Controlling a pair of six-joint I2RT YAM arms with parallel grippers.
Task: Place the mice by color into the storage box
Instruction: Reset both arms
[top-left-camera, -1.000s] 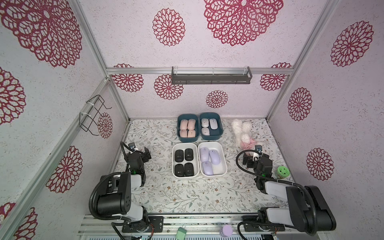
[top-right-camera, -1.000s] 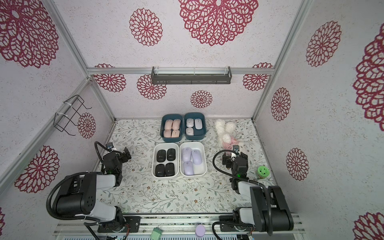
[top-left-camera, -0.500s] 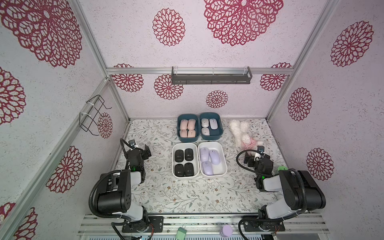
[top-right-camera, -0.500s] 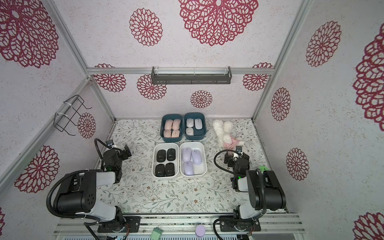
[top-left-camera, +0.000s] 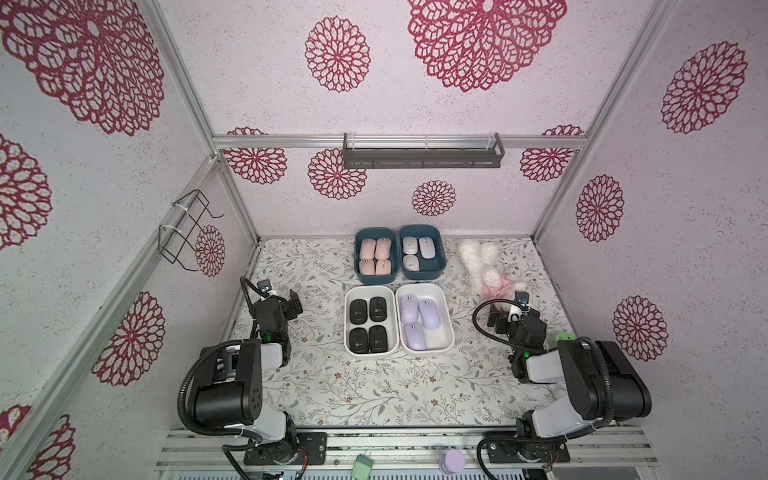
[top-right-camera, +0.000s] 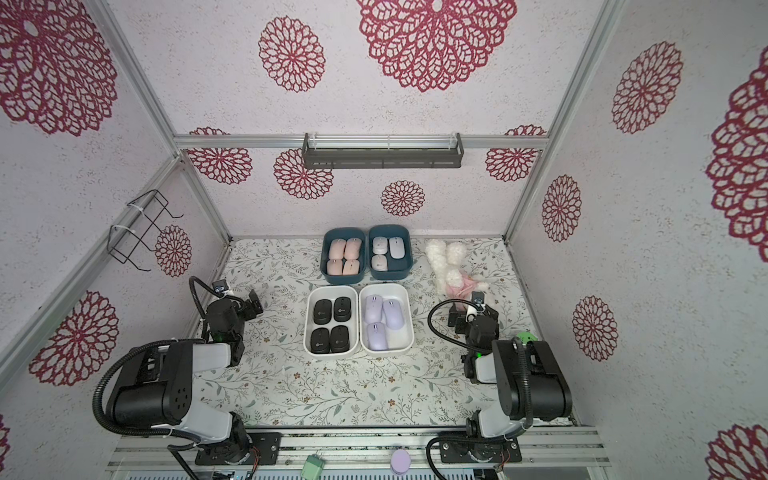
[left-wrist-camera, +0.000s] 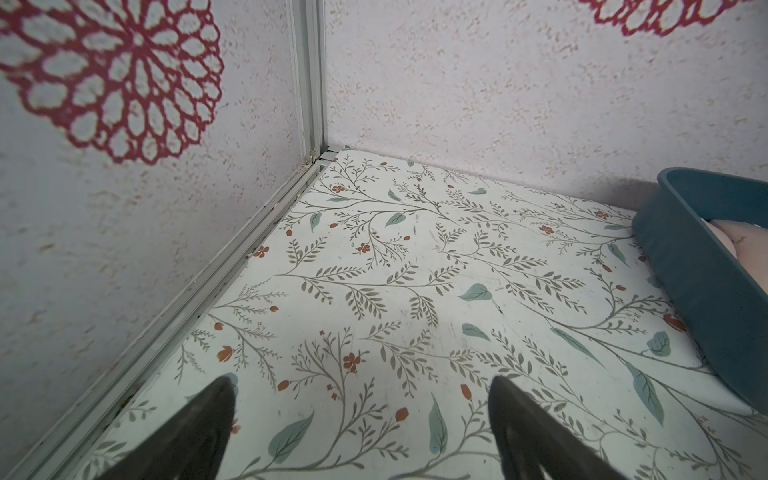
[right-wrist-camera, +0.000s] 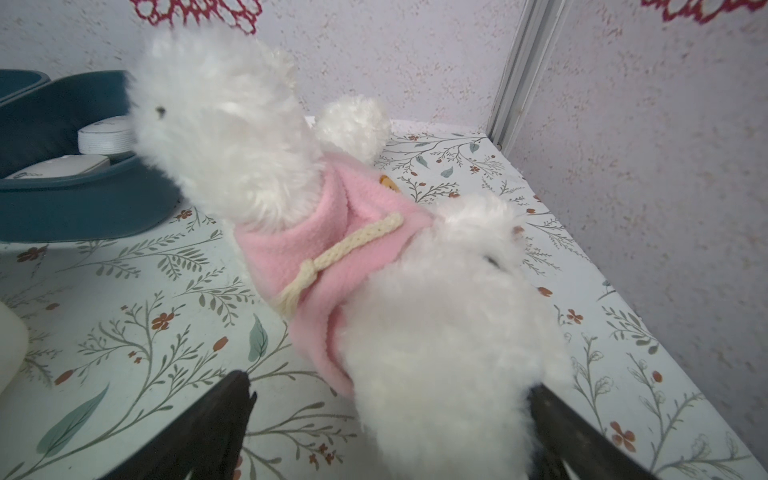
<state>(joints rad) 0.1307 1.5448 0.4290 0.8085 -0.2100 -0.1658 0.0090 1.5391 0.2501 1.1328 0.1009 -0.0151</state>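
Four black mice (top-left-camera: 358, 311) and three lilac mice (top-left-camera: 428, 314) lie in the two near white bins (top-left-camera: 370, 354). Four peach mice (top-left-camera: 367, 249) and three pale mice (top-left-camera: 427, 247) lie in the two far teal bins (top-left-camera: 424, 274). Left gripper (left-wrist-camera: 360, 382) is spread wide, holding nothing, low over the table (left-wrist-camera: 415, 270) by the wall. Right gripper (right-wrist-camera: 388, 381) is spread wide, with a leg of the plush toy (right-wrist-camera: 232, 137) between its fingers.

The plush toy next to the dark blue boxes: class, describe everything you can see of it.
The plush toy is fluffy white fur with a small dark eye, dressed in a pink fleece top tied with a cream cord. It lies on the flowered table, to the right of a dark blue box, near the back right corner. Its near end sits between the open fingers of the right gripper; whether they touch the fur cannot be told.
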